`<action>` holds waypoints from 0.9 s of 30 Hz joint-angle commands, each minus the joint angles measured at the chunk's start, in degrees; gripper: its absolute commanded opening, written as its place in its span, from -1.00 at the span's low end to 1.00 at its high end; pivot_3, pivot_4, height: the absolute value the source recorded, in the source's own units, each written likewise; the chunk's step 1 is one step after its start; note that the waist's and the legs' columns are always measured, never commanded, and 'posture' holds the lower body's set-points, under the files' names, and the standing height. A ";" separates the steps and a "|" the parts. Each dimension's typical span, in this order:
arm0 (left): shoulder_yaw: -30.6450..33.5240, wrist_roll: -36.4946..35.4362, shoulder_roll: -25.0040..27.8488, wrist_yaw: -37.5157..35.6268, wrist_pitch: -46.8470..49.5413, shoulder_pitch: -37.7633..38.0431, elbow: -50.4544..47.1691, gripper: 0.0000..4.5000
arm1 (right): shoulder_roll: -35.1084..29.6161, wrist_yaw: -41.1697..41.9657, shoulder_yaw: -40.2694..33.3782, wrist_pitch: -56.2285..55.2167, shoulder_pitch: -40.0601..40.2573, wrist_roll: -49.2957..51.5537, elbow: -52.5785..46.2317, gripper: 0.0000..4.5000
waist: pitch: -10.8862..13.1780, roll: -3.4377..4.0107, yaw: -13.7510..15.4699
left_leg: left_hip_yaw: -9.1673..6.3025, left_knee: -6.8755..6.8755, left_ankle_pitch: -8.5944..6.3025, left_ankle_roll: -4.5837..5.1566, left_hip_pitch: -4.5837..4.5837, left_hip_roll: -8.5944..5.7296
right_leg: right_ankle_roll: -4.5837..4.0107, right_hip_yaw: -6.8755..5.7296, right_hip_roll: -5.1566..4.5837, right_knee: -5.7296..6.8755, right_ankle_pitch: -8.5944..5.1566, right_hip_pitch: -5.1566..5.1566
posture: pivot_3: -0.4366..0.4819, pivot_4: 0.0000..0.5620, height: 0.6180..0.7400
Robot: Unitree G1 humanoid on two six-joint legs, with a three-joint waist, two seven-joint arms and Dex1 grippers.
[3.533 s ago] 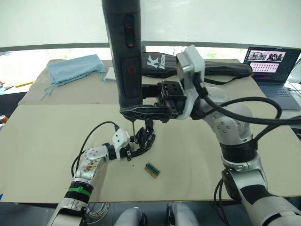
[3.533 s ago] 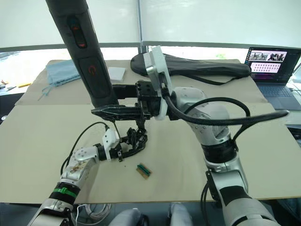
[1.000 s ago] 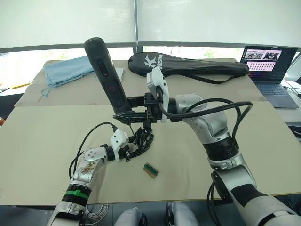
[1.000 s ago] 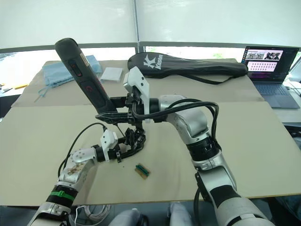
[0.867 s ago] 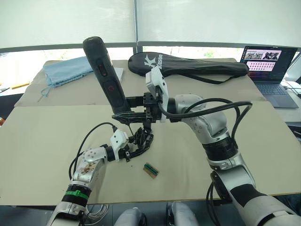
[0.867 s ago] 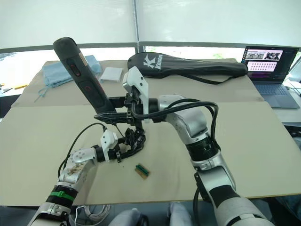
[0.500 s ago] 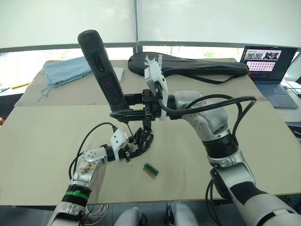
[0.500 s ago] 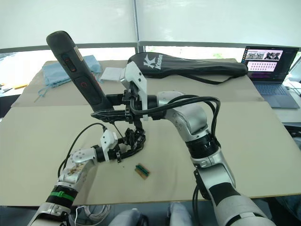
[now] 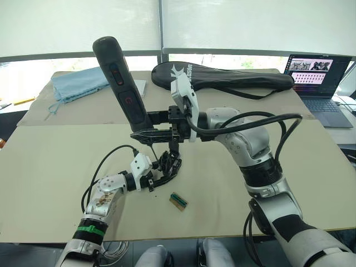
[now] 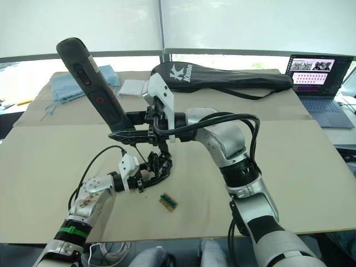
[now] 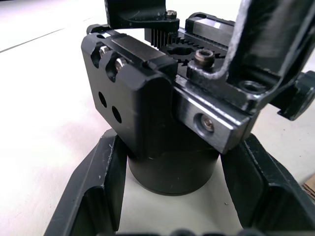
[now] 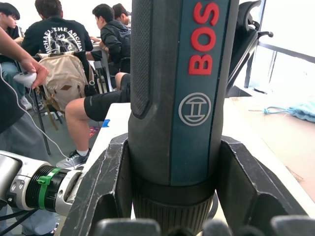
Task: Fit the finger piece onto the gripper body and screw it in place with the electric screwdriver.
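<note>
Screwing step, by the look of it. Left gripper point(image 9: 157, 179) low on the bench point(image 9: 50, 167), fingers closed around the round base of the gripper body point(image 9: 169, 165) and pinning it to the surface. Gripper body itself a black machined block on a smooth cylinder — toothed gear, small socket-head screws and drilled holes plain in the left wrist view point(image 11: 162, 98). Finger piece not told apart from the dark cluster there; whether already seated, not clear. Just above the gripper body, the right gripper point(image 9: 151, 125) pinched on the lower end of the electric screwdriver point(image 9: 121, 83), a thick black pen-shaped tool with red side buttons and a textured grip, leaning up and away to the robot's left. Thin metal bit point(image 9: 152, 149) pointing down toward the body; touching a screw or not, too small to tell. Next move likely calls for straightening the tool over a screw head and pressing down squarely — a tilted bit may slip off. Beside the gripper body toward the robot, a small green-and-tan part point(image 9: 179, 201).
</note>
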 commanded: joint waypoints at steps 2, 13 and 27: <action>-2.12 1.05 0.33 -0.98 2.49 2.17 0.86 0.01 | 0.12 0.26 -0.66 0.24 -2.32 0.65 -1.70 -0.14 | 0.00 0.00 0.00 | 0.00 0.00 0.00 0.00 0.00 0.00 | 0.00 0.00 0.00 0.00 0.00 0.00 | -0.05 -0.47 1.00; -2.11 1.05 0.31 -0.90 2.49 2.45 0.72 0.01 | 0.03 0.24 -0.31 0.37 -1.81 0.53 -1.59 -0.14 | 0.00 0.00 0.00 | 0.00 0.00 0.00 0.00 0.00 0.00 | 0.00 0.00 -0.01 0.00 0.00 0.00 | -0.05 -0.47 1.00; -2.05 1.13 0.43 -0.93 2.46 2.36 0.90 0.01 | 0.04 0.14 0.08 0.42 -1.28 0.08 -1.28 -0.14 | 0.00 0.00 0.00 | 0.00 0.00 0.00 0.00 0.00 0.00 | 0.00 0.01 -0.01 0.00 0.00 0.00 | -0.05 -0.47 1.00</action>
